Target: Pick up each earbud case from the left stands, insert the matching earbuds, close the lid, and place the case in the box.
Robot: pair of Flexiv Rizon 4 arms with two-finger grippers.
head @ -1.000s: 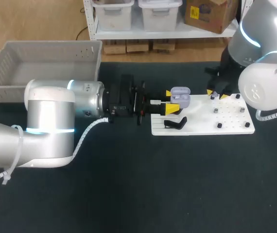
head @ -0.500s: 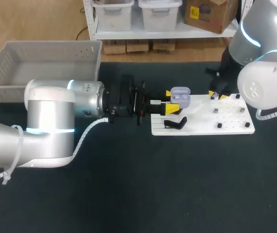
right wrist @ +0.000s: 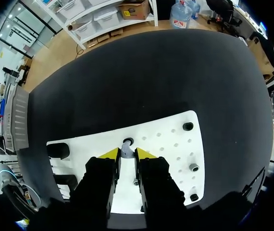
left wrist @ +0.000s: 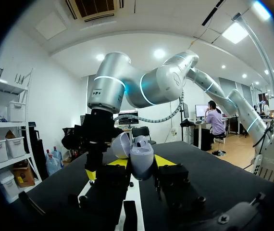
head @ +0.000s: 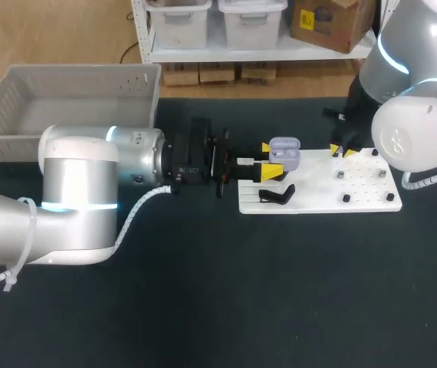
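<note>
Between left jaws, pale lilac earbud case (head: pixel 284 151), rounded, lid open

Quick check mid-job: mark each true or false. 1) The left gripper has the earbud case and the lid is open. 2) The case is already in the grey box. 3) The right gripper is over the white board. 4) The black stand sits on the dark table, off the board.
1) True. The left gripper is shut on the earbud case, and the lid stands open.
2) False. The case is in the left gripper at the edge of the white board, well away from the grey box.
3) True. The right gripper is over the far side of the white board.
4) False. The black stand rests on the white board, just by the left gripper.
</note>
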